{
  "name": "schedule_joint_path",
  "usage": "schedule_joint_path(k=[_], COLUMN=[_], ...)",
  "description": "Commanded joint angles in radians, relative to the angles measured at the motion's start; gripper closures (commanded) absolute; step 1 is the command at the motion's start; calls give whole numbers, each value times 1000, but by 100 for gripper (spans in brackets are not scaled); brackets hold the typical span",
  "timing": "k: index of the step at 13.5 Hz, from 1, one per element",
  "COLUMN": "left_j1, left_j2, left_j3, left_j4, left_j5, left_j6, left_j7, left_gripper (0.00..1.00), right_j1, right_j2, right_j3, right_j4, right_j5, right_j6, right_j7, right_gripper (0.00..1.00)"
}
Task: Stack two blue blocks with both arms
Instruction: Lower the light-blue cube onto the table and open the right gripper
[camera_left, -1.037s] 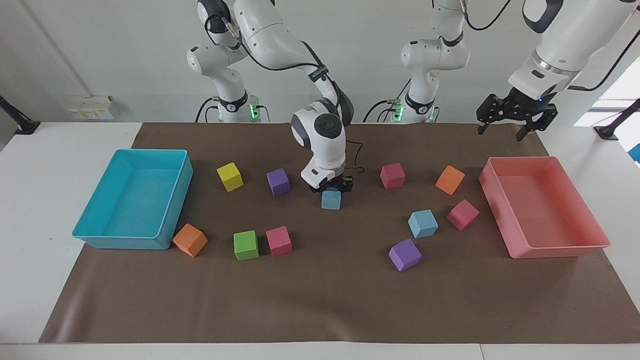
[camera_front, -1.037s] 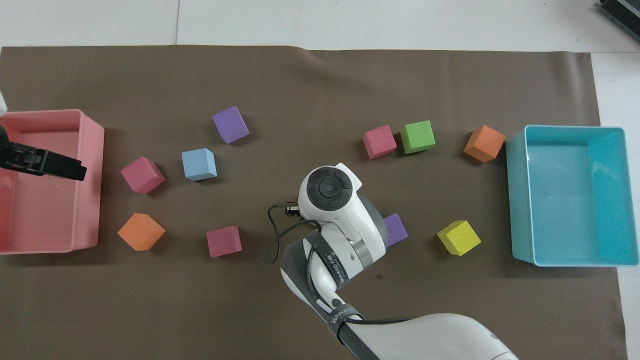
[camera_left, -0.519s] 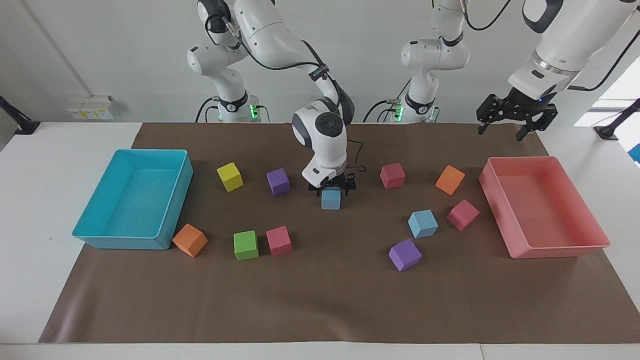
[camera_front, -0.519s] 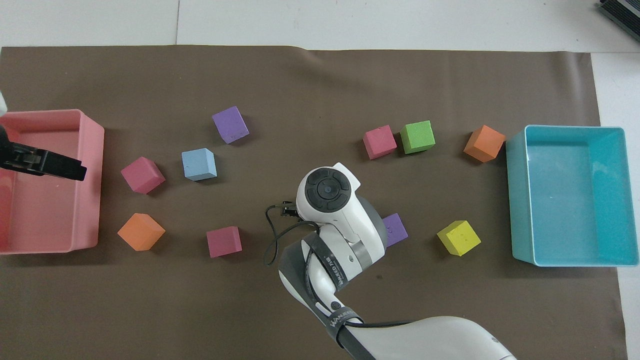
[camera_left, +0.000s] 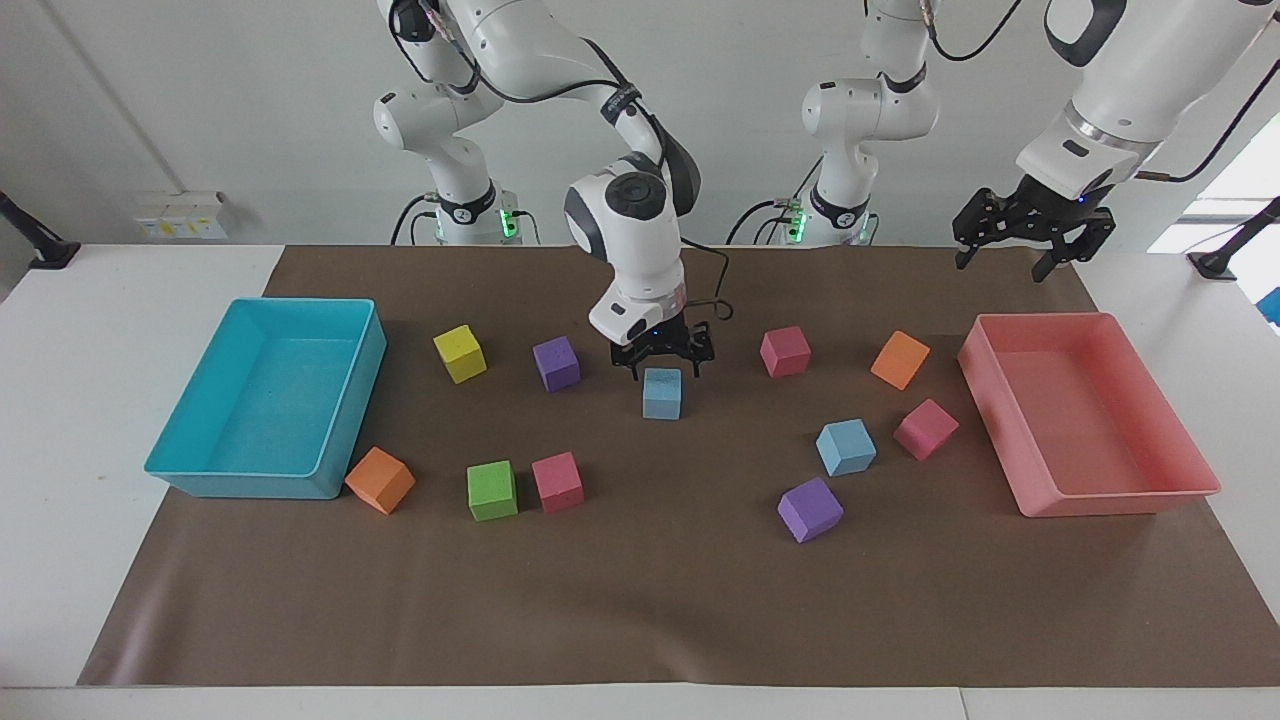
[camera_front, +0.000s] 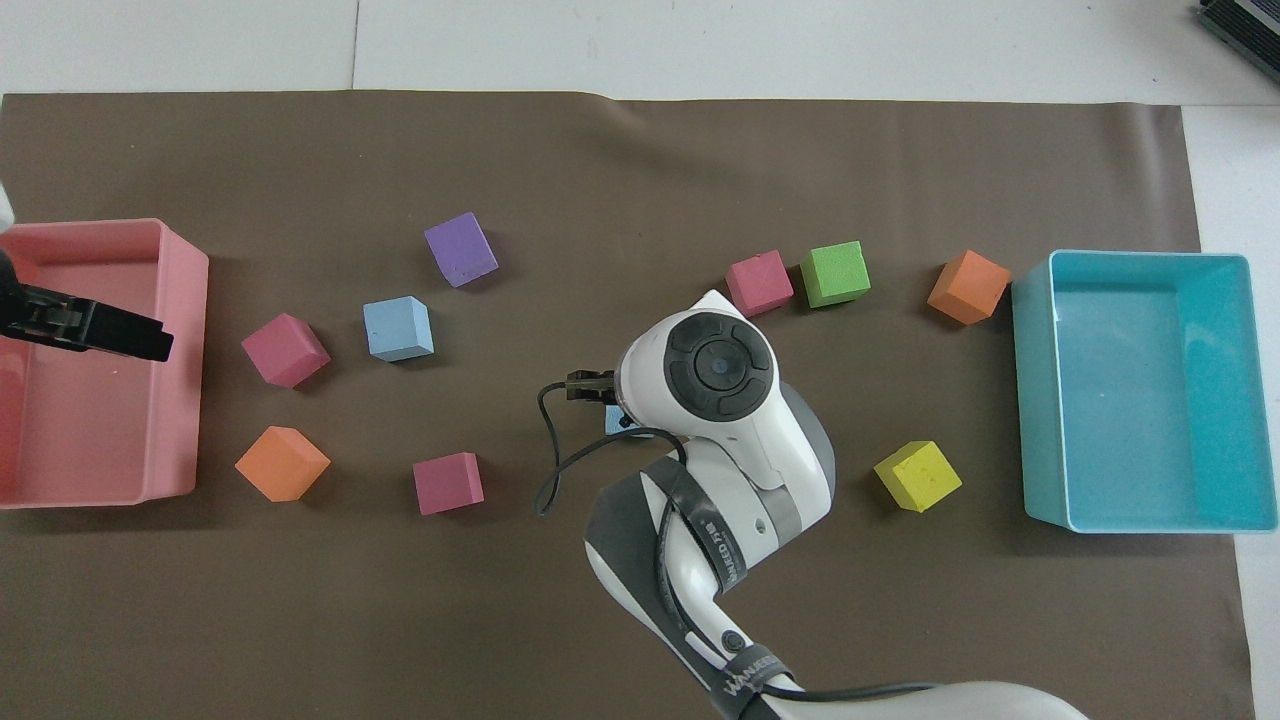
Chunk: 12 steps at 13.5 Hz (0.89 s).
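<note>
One blue block sits mid-mat under the spread, empty right gripper; the second blue block lies nearer the pink tray. The left gripper waits open over the mat's edge, by that tray. The blocks are judged light, soft foam, best pinched on flat opposite sides.

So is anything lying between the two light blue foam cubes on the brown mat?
Nothing visible: bare brown mat separates the light blue foam cube under the open right gripper from the other light blue foam cube.

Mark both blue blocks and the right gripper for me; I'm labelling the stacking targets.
Blue block under the gripper (camera_left: 662, 393): facing view, front face.
Other blue block (camera_left: 846, 446): facing view, front face.
Right gripper (camera_left: 664, 368): facing view, between open fingertips.
</note>
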Motion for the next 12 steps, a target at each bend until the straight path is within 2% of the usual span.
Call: schedule_joint_path(k=[1, 3, 5, 8, 10, 11, 12], left_j1=[7, 7, 7, 7, 7, 7, 7], left_j2=[-20, -20, -20, -20, -20, -20, -20], left_j3=[-2, -1, -2, -2, -2, -2, -2], left_j4=[-18, -18, -18, -18, -18, -18, -18], left_j5=[-11, -11, -11, -11, -11, -11, -11], left_j6=[-1, -1, 1, -1, 1, -1, 1], left_j7=[10, 10, 10, 10, 10, 10, 10], left_gripper=[0, 0, 0, 0, 0, 0, 0], right_j1=[-108, -162, -240, -329, -358, -383, -397], right_j2=[-98, -144, -157, -155, -158, -157, -152], right_j3=[12, 9, 10, 9, 9, 9, 9], right_j4=[-22, -22, -22, -38, -59, -65, -76], right_j5=[22, 71, 110, 216, 267, 302, 357], right_j6=[-110, -198, -255, -255, -240, -240, -238], right_j7=[-185, -291, -411, -578, -615, -629, -663], right_gripper=[0, 0, 0, 0, 0, 4, 14])
